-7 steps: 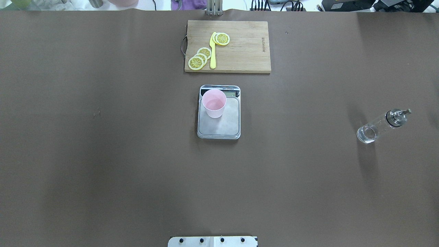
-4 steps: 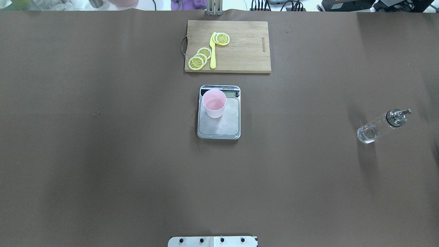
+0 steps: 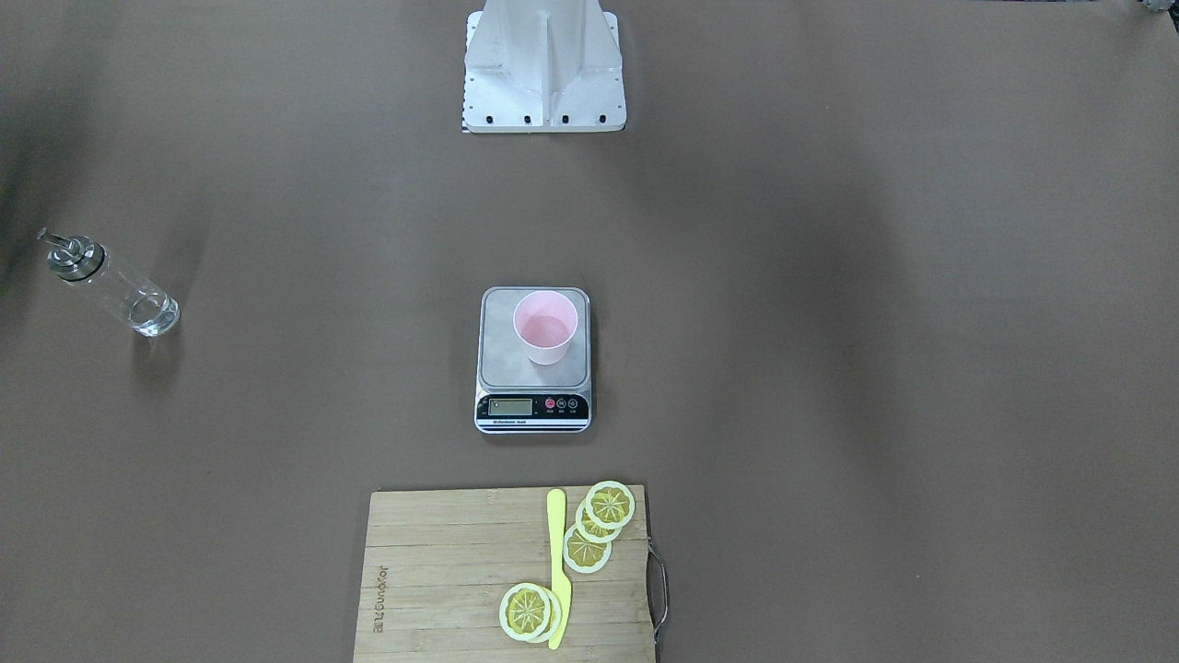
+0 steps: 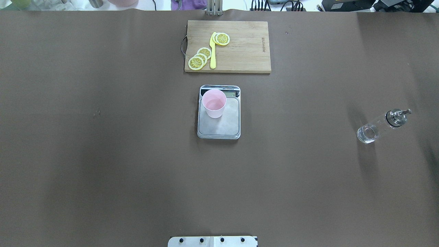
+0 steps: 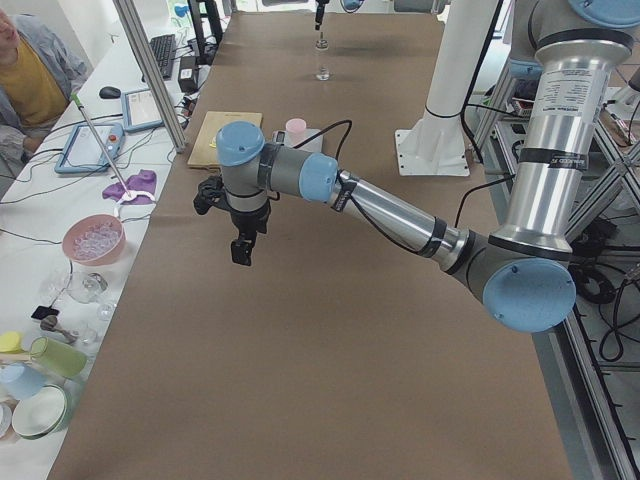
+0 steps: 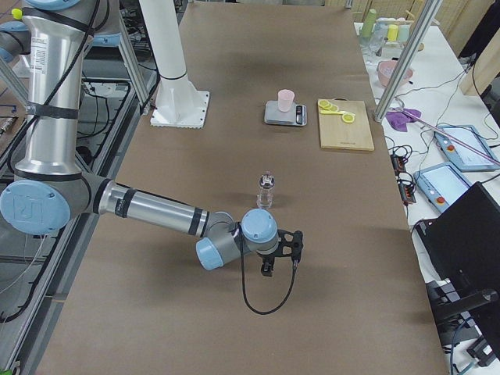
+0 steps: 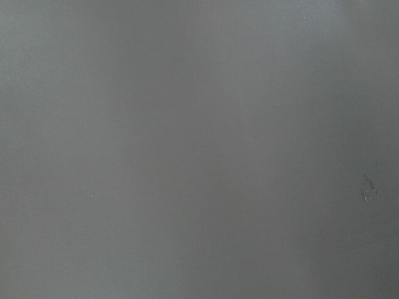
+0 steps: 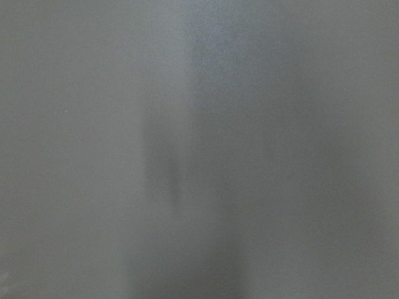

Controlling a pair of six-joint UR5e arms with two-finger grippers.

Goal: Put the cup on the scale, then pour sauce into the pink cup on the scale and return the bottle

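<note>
The brown table (image 4: 103, 171) carries the scale (image 4: 226, 127), with the cup (image 4: 214, 103) upright on its platform (first step done). The bottle (image 4: 380, 125) stands well apart, ungripped, near the right gripper (image 6: 269, 268), which I judge must take it next if the cup lacks sauce; that is hard to tell. This gripper and the left gripper (image 5: 243, 252) show only side-on, so I cannot tell how their jaws stand.

Soft, even light from above fills the fixed views, which are sharp, with broad faint shadow bands across the brown paper-covered table (image 4: 103, 171) and a darker patch at its right edge. The small clear glass bottle (image 4: 379, 124) glints at its capped end and casts a soft shadow toward the robot. Both wrist views are dim, flat grey and blurred, showing only vague darker streaks.
</note>
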